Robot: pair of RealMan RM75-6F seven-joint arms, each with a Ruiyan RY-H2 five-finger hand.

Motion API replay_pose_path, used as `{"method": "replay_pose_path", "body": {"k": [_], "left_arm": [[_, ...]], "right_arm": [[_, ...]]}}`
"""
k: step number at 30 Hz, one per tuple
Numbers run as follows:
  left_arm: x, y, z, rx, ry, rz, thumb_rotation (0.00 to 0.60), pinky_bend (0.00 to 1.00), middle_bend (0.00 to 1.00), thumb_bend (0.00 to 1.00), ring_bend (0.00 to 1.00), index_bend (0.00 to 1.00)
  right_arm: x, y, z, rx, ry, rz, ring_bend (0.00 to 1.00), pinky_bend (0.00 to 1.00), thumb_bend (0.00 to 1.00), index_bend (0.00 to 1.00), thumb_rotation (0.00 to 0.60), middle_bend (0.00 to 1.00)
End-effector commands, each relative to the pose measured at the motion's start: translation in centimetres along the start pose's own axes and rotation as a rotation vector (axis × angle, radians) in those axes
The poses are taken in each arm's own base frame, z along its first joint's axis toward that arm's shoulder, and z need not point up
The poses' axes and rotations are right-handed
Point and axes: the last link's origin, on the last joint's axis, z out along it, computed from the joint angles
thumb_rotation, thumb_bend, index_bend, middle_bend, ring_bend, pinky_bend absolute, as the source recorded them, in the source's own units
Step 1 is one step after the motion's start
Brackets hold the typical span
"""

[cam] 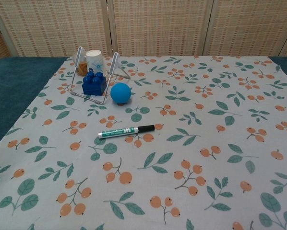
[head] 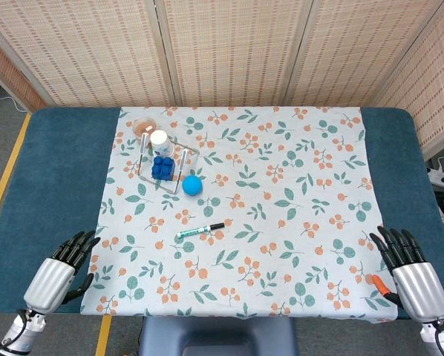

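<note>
My left hand hovers over the table's near left corner, fingers spread and holding nothing. My right hand is at the near right corner, also spread and empty, with an orange tip on its thumb. Neither hand shows in the chest view. A green-and-white marker with a black cap lies mid-cloth. Further back left, a blue ball rests beside a wire rack holding a blue toy block and a white cup.
A floral cloth covers the middle of the blue table. A brownish small object sits behind the rack. Wicker screens stand along the far edge. A power strip lies on the floor at right.
</note>
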Motion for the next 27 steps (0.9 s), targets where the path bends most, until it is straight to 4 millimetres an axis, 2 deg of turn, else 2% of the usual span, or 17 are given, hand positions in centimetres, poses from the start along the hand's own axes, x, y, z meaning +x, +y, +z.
{"method": "replay_pose_path", "body": {"k": [1,2,4,6,9,13,17,20,27], "left_arm": [[-0.5,1.0,0.7,-0.03,0.006,-0.02,0.6,0.26,0.0,0.44,0.0,0.0],[-0.7,1.5,1.2,-0.044,0.013,-0.026,0.6,0.31,0.0,0.44,0.03,0.0],[-1.2,2.9,2.7,-0.087,0.011,-0.011,0.6,0.47,0.0,0.44,0.17,0.0],[-1.5,4.8,4.0,-0.134,-0.002,0.002,0.6,0.69,0.02,0.44,0.4,0.0],[-2.6,8.2,6.4,-0.201,-0.014,0.047,0.6,0.88,0.13,0.44,0.62,0.05],[-4.4,12.5,9.6,-0.223,-0.042,0.076,0.6,0.95,0.21,0.44,0.73,0.11],[-6.0,15.2,12.3,-0.215,-0.011,0.147,0.6,1.0,0.27,0.44,0.79,0.18],[-7.1,16.5,13.8,-0.2,-0.011,0.188,0.6,1.0,0.27,0.43,0.8,0.18],[-9.7,18.1,16.8,-0.17,-0.016,0.283,0.6,1.0,0.28,0.43,0.82,0.21]], "right_arm": [[0.0,0.0,-0.1,0.001,0.0,-0.004,0.0,0.0,0.21,0.0,0.6,0.0],[0.0,0.0,-0.1,0.0,-0.002,-0.008,0.0,0.0,0.21,0.0,0.6,0.0],[0.1,0.0,-0.2,-0.003,0.003,-0.006,0.0,0.0,0.21,0.0,0.6,0.0],[0.1,0.0,-0.2,-0.002,0.006,-0.01,0.0,0.0,0.21,0.0,0.6,0.0],[0.1,-0.1,-0.1,-0.002,0.01,-0.009,0.0,0.0,0.21,0.0,0.6,0.0],[-0.3,-0.2,0.1,-0.001,-0.008,-0.012,0.0,0.0,0.21,0.0,0.6,0.0],[-0.5,0.1,0.4,-0.008,-0.022,-0.01,0.0,0.0,0.21,0.0,0.6,0.0],[-0.6,0.3,0.6,-0.019,-0.029,-0.008,0.0,0.0,0.21,0.0,0.6,0.0],[-1.0,0.5,0.8,-0.027,-0.049,-0.009,0.0,0.0,0.21,0.0,0.6,0.0]]}}
